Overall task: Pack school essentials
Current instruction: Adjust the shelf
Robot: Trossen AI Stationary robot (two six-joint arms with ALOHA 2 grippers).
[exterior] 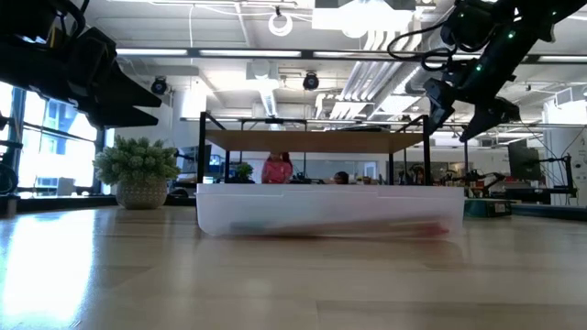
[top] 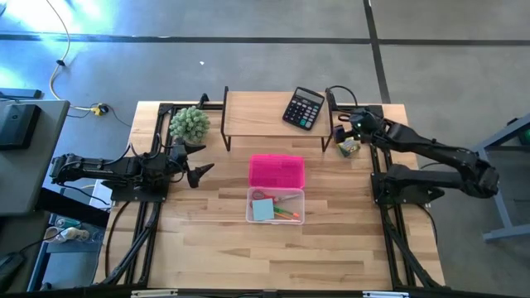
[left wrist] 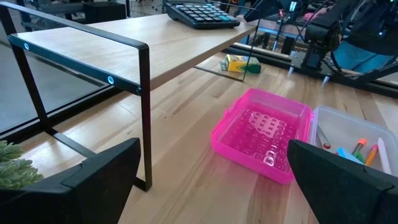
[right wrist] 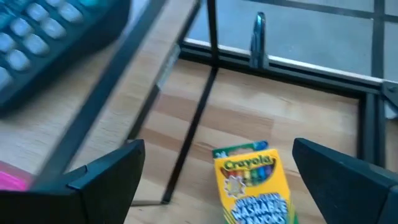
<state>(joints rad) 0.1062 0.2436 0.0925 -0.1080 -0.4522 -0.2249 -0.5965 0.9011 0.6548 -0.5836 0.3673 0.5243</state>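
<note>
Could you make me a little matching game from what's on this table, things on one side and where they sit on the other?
Things:
1. calculator
2. crayon box
3. blue notepad
4. plant ball

Places:
A. inside the clear bin
B. on top of the wooden shelf
C. on the table under the right gripper
D. beside the shelf's left end

Pairs: 1-B, 2-C, 3-A, 4-D

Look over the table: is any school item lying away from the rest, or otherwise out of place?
Yes. The crayon box lies alone on the table beside the shelf's right leg, under the open right pincer, while the other stationery already sits in the clear bin. Nothing looks spilled or damaged.
</note>
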